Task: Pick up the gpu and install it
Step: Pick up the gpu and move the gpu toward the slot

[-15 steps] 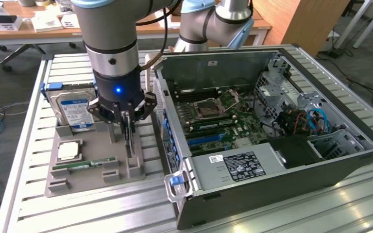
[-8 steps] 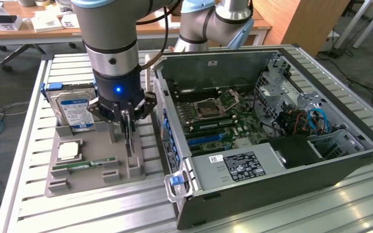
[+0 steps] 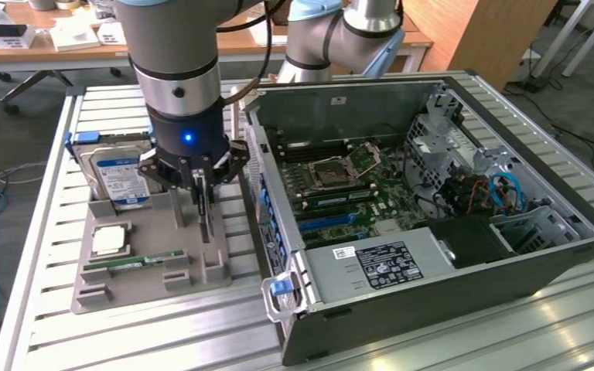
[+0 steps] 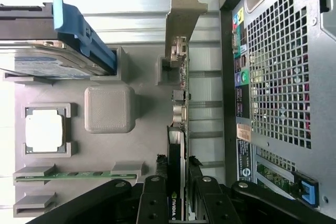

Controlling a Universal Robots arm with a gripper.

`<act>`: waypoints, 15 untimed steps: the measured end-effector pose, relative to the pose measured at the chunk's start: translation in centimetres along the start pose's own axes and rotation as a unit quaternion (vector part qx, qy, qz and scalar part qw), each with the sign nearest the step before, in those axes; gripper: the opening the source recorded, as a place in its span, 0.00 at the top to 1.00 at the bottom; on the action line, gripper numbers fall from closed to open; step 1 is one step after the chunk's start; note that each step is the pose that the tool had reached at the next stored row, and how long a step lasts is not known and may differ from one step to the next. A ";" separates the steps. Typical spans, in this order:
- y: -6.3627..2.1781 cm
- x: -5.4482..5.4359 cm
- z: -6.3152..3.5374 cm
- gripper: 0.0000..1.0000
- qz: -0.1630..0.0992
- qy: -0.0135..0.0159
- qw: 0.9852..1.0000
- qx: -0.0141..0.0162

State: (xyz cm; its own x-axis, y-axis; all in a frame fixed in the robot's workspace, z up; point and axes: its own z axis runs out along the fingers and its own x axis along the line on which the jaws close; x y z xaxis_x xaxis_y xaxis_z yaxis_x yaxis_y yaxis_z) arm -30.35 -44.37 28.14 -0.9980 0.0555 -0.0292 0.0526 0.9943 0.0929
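The end effector is down over the gray tray, its fingers pinched narrow against both faces of the gpu. The card hangs on edge out of its slot (metal bracket at the end away from the grip), along the tray's side nearest the open computer case. Across the tray a hard drive stands upright, with a square processor chip lying flat and a green RAM stick on edge. The tray rests on the slatted metal surface.
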 end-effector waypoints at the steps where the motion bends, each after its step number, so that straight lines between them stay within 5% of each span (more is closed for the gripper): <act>1: 0.01 0.0 -0.13 0.74 0.000 0.000 1.000 -0.002; 2: 0.02 0.0 -0.29 0.74 0.000 0.000 1.000 -0.003; 5: 0.25 -0.1 -2.95 0.74 -0.001 0.001 1.000 -0.022; 15: 0.50 -0.2 -5.54 0.74 -0.001 0.002 0.999 -0.036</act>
State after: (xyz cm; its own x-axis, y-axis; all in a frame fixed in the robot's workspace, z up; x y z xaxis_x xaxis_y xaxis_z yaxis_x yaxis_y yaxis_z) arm -30.35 -44.39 33.71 -0.9983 0.0531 -0.0258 0.0482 0.9854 0.1636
